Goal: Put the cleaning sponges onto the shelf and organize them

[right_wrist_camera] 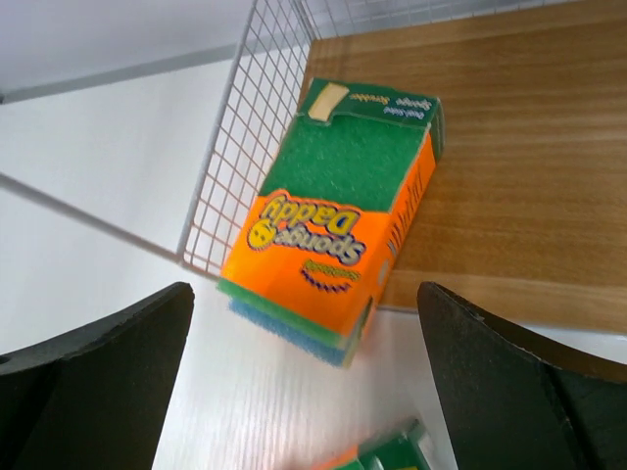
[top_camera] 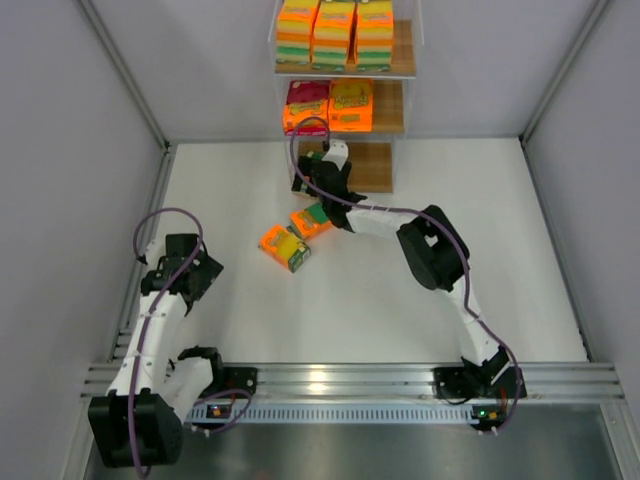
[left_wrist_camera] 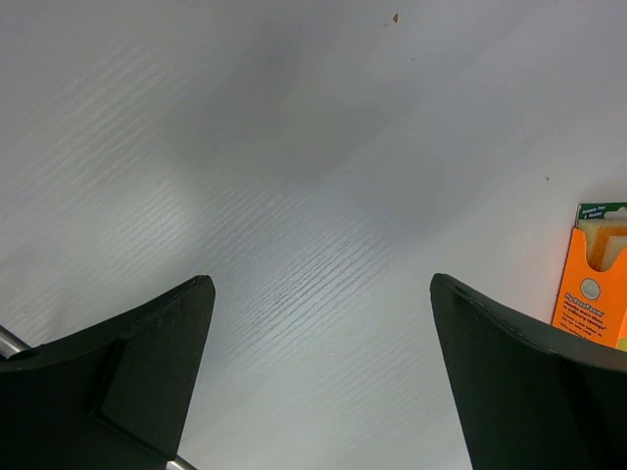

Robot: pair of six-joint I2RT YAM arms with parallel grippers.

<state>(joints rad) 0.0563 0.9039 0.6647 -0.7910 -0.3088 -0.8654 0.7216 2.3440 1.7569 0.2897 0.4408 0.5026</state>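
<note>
The shelf (top_camera: 392, 62) stands at the table's far side. Three stacks of cleaning sponges (top_camera: 335, 32) fill its top board, and a magenta pack (top_camera: 307, 104) and a yellow pack (top_camera: 351, 104) lie on the middle one. My right gripper (top_camera: 318, 168) (right_wrist_camera: 306, 294) is open at the bottom board (right_wrist_camera: 519, 176). Just ahead of its jaws and free of them, a green-faced orange pack (right_wrist_camera: 338, 211) lies against the wire side, its near end past the board's front edge. Two more packs (top_camera: 284, 247) (top_camera: 311, 220) lie on the table. My left gripper (top_camera: 190, 268) (left_wrist_camera: 321, 284) is open over bare table.
The shelf's white wire side panel (right_wrist_camera: 245, 127) stands just left of the green-faced pack. An orange pack (left_wrist_camera: 596, 284) shows at the right edge of the left wrist view. Grey walls and metal rails (top_camera: 130, 90) border the white table.
</note>
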